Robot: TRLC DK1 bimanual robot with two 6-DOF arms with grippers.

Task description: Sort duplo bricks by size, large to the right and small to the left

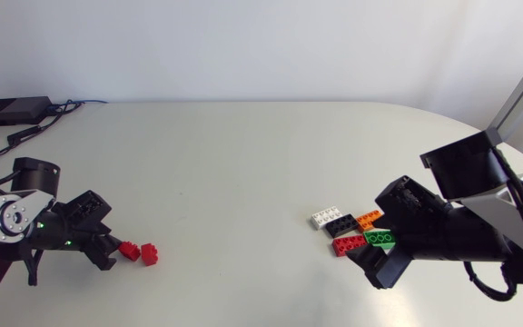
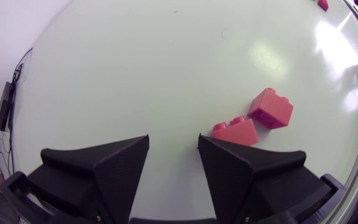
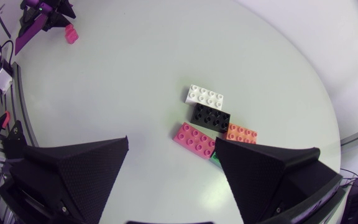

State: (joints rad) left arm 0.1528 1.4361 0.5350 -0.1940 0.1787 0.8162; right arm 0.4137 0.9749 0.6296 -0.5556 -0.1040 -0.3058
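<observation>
head view: the black brick [image 1: 341, 224] lies in a cluster of long bricks. the white brick [image 1: 325, 217] touches one side of it, the orange brick [image 1: 369, 218] is just beside its other end, and the long red brick [image 1: 349, 244] and green brick [image 1: 379, 238] sit close on the side nearest the right gripper [image 1: 375, 268]. well apart from the black brick, on the left arm's side, are two small bricks: the nearer small red brick [image 1: 129, 250], just beside the left gripper [image 1: 107, 256], and the farther small red brick [image 1: 149, 253] next to it.

left wrist view: the left gripper [image 2: 173, 140] has its fingers [image 2: 229, 165] spread with only bare table between them. the nearer small red brick [image 2: 236, 130] sits outside the gap, against or just beside one fingertip; contact is unclear.

right wrist view: the right gripper [image 3: 171, 142] is spread wide, holding nothing. the long red brick [image 3: 194, 139] lies just ahead of one finger [image 3: 260, 174], which hides most of the green brick [image 3: 216, 159].
</observation>
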